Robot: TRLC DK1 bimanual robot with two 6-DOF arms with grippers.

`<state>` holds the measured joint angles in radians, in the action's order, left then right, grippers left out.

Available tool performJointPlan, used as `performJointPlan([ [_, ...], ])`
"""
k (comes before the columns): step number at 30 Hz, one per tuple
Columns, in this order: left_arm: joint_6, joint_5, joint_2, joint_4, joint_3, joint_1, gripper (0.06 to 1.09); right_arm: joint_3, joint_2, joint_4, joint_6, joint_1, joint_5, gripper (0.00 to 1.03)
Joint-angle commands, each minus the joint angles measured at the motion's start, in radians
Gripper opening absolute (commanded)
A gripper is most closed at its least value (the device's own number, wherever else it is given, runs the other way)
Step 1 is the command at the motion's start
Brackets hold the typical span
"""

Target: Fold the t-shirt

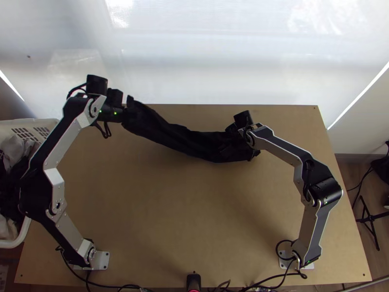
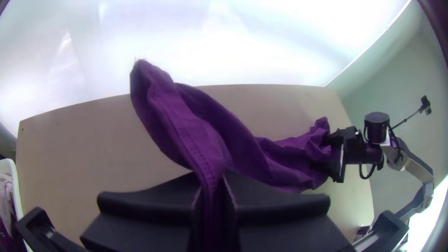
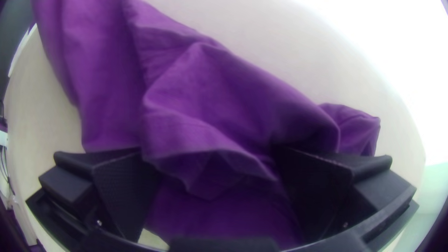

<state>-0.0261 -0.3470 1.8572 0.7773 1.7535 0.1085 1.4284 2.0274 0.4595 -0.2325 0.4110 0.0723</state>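
We see t-shirt (image 1: 180, 140) between left pincer (image 1: 125, 114) and right pincer (image 1: 237, 137), over far half of tabletop (image 1: 170, 219); basket (image 1: 20, 238) left of it

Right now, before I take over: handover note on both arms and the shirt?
Left end effector: shut on the t-shirt, near the table's far left.
Right end effector: fingers wide apart, cloth bunched between them.
T-shirt: long, bunched strip running between the two over the table.
Done: left grip; no neat fold visible.
Left to do: probably secure right side, spread flat, fold.

Left arm (image 1: 55, 183) bent, left gripper (image 1: 125, 113) clamped, right arm (image 1: 317, 228) bent, right gripper (image 1: 235, 130) spread, apparently tilted downward
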Motion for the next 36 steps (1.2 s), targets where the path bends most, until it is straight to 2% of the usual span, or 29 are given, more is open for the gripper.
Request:
performJointPlan([
  [1, -0.006, -0.037, -0.024, 0.033, 0.077, 0.060, 0.09, -0.002, 0.007, 0.002, 0.002, -0.001, 0.001, 0.98],
  [15, -0.012, -0.038, 0.023, 0.030, 0.115, 0.175, 0.09, -0.002, -0.090, 0.015, 0.005, -0.005, 0.001, 0.98],
  [21, -0.017, -0.038, 0.053, 0.025, 0.150, 0.240, 0.09, 0.006, -0.203, 0.021, 0.024, -0.005, 0.001, 0.98],
  [26, -0.020, -0.040, 0.083, 0.020, 0.182, 0.278, 0.09, 0.018, -0.263, 0.074, 0.021, -0.006, 0.001, 0.98],
  [36, -0.043, -0.043, 0.183, 0.000, 0.288, 0.388, 0.09, -0.060, -0.444, 0.103, 0.039, -0.143, 0.003, 0.98],
])
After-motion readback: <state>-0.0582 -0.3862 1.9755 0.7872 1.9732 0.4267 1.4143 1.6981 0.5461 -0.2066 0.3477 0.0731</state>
